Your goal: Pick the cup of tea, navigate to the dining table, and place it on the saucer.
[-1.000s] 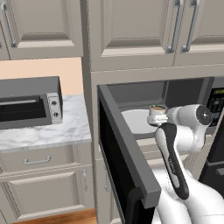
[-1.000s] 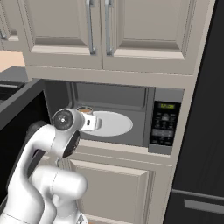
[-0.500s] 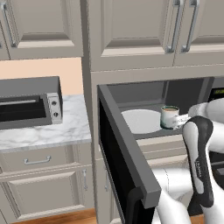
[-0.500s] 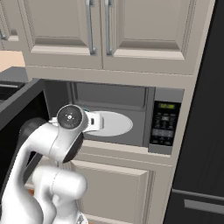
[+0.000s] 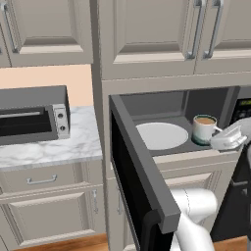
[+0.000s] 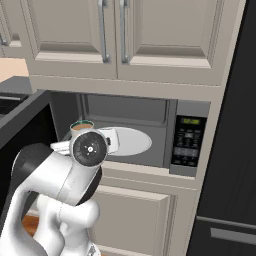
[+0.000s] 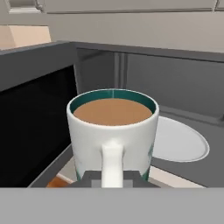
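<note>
At the left the microwave door (image 5: pixel 142 181) hangs open; right of it lies the white plate (image 5: pixel 162 136). The cup of tea (image 5: pixel 204 128) is held up at the microwave's mouth, the gripper (image 7: pixel 112 177) jaws clamped on its handle. The picking step looks underway; next it likely needs a level withdrawal before driving to the dining table.

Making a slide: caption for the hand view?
Claw shut on handle of tea mug, microwave plate behind.

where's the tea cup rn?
The cup of tea is held up at the open microwave's mouth, in front of its white turntable plate; in the hand view, the gripper pinches its handle.
</note>
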You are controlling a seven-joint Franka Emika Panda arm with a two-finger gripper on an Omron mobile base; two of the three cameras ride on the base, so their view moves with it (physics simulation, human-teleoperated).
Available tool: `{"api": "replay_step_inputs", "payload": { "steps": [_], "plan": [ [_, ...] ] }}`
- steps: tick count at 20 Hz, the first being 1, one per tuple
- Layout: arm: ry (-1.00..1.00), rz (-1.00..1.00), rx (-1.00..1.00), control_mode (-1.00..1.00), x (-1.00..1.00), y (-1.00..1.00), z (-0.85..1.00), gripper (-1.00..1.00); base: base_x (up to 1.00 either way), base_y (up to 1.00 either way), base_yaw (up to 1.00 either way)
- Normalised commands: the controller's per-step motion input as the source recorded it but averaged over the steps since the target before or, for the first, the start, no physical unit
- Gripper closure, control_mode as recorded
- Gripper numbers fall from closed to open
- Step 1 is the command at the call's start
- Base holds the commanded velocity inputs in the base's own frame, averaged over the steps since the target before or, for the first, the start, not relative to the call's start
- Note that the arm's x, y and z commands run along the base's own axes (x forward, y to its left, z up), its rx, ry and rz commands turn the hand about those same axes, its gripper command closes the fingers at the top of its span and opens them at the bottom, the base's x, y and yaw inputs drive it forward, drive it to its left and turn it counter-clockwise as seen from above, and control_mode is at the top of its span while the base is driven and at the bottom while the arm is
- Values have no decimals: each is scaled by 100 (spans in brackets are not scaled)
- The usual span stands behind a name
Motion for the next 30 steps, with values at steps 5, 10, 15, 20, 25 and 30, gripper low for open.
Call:
{"api": "replay_step_inputs", "payload": {
  "steps": [5,10,15,20,25,30],
  "plan": [
    [-8,14,0,-100,-47,0,24,100,0,0,0],
    [-1,9,0,-100,-43,-5,7,100,0,0,0],
    [0,0,0,-100,-15,-1,0,100,0,0,0],
    [0,0,0,-100,0,1,0,100,0,0,0],
    [-1,0,0,100,-2,0,0,100,-32,0,-17],
    [0,0,0,100,0,0,0,100,-50,-5,-51]
  ]
}}
